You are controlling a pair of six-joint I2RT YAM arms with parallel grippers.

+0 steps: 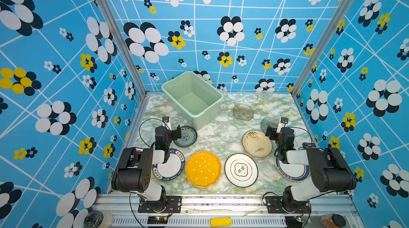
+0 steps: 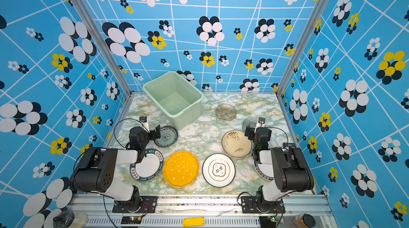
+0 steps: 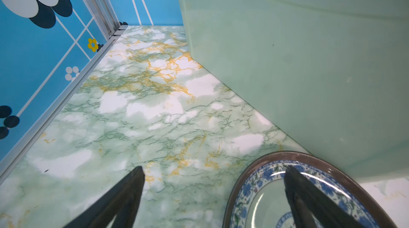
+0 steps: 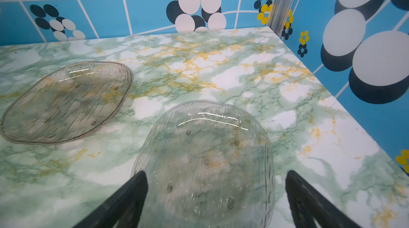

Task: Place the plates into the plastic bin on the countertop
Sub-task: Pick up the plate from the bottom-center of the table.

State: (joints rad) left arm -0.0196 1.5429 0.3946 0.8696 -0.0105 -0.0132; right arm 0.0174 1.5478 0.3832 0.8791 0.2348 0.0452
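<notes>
Plates, nine, all flat on the white, green-and-yellow-veined bench; none in the pale mint-green rectangular plastic bin, which stands at the back and looks empty, so you have the whole job left. Items: small blue-green patterned plate beside the bin; lettered dark-rimmed white plate; yellow scalloped white-dotted plate; emblem-centred dark-rimmed white plate; cream plate; third dark-rimmed white plate under your right arm; rear clear glass plate; middle clear glass plate; near clear glass plate. Your left arm reaches low and forward, left arm's fingers apart, one over the blue-green plate, one over bare bench. Your right arm does likewise, right arm's fingers apart astride the near clear glass plate, holding nothing.
</notes>
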